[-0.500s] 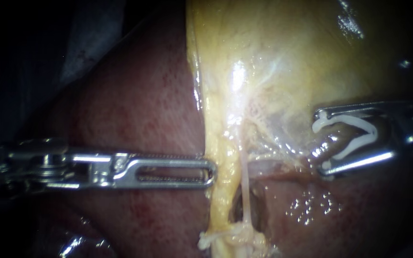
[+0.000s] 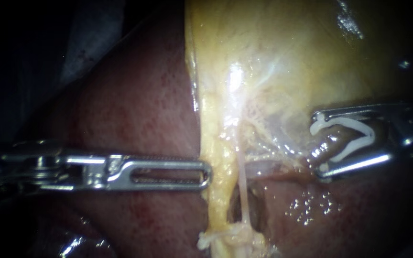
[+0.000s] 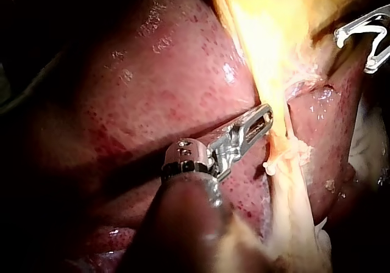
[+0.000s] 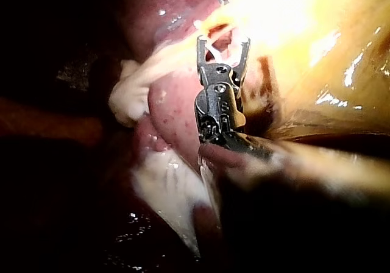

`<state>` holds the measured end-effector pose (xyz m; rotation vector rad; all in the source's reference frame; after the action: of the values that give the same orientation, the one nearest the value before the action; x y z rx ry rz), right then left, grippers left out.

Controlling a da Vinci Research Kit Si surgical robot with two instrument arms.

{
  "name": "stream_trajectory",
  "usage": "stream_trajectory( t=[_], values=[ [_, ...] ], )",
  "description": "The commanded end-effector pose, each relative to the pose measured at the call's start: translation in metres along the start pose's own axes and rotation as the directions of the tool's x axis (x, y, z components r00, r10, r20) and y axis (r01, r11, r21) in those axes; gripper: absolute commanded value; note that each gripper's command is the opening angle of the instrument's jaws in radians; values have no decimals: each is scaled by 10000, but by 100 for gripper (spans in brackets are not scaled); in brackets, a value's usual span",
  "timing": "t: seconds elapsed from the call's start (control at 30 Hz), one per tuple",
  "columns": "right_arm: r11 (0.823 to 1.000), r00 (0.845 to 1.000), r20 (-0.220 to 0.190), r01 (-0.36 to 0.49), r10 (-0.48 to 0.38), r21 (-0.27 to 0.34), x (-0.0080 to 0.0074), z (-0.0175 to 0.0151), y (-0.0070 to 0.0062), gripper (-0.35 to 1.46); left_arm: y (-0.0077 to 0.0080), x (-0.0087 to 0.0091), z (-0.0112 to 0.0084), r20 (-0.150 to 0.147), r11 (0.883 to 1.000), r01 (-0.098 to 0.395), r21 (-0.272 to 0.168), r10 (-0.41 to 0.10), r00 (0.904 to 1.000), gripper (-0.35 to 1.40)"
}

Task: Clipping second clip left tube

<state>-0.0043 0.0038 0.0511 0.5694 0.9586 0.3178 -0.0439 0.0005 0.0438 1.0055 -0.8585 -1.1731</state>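
Note:
My right instrument (image 2: 317, 144) comes in from the right, its jaws standing apart and carrying an open white clip (image 2: 354, 141). A brown glistening tube (image 2: 328, 145) lies between the clip's legs. A thin pale tube (image 2: 244, 188) runs down through a gap in the tissue further left. My left instrument (image 2: 208, 173) reaches in level from the left, its slotted jaws together on the edge of the yellow tissue band (image 2: 218, 157). The left wrist view shows those jaws (image 3: 263, 116) meeting the band. In the right wrist view the clip-holding jaws (image 4: 222, 44) straddle tissue.
Dark red liver (image 2: 139, 110) fills the left and lower field. The yellow gallbladder wall (image 2: 288, 48) spans the upper right. A frayed knot of pale tissue (image 2: 230, 236) hangs at the band's lower end. The far left is dark.
My left instrument has drawn slightly to the left, and the yellow band's edge has followed it. The right instrument's jaws stand about as wide apart as before around the brown tube.

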Motion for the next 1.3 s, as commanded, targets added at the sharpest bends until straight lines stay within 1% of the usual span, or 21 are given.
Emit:
stream_trajectory(
  t=[0.03,0.13,0.27,0.4,0.53,0.57,0.63,0.8,0.87,1.07,1.2,1.3],
  values=[
    [10000,10000,2,7,-7,29,-1,2,0,60,-2,0,-4,37,10000,-2,-11,2,10000,-3],
    [10000,10000,0,21,-21,72,-2,6,-1,60,-7,2,-17,90,10000,18,-27,-18,10000,-3],
    [9999,10000,-1,36,-35,137,-3,12,-2,60,-16,4,-28,130,10000,39,-37,-39,9999,-3],
    [9997,10000,-3,65,-65,232,-5,19,-5,60,-22,4,-32,152,10000,63,-40,-62,9999,-3],
    [9991,9999,-6,143,-143,411,-11,33,-11,59,-24,4,-32,158,10000,67,-43,-66,9999,-1],
    [9985,9997,-11,237,-236,489,-13,40,-13,59,-23,4,-32,157,10000,66,-42,-66,9999,-1],
    [9981,9998,-6,184,-184,587,-17,52,-16,58,-23,4,-32,156,10000,66,-41,-66,9999,-1],
    [9961,10000,31,32,-34,880,-31,93,-24,58,-24,3,-33,177,10000,70,-53,-69,9998,-1],
    [9940,10000,72,-60,52,1093,-39,111,-27,58,-23,3,-33,176,10000,70,-53,-69,9998,-1],
    [9871,9994,228,-306,274,1571,-53,159,-39,58,-22,2,-33,201,10000,70,-69,-69,9998,-1],
    [9836,9989,319,-391,340,1758,-61,181,-42,58,-22,2,-33,201,10000,71,-69,-69,9998,-1],
    [9813,9987,374,-419,355,1879,-66,190,-41,58,-22,2,-33,201,10000,71,-68,-70,9998,-1]
  ],
)
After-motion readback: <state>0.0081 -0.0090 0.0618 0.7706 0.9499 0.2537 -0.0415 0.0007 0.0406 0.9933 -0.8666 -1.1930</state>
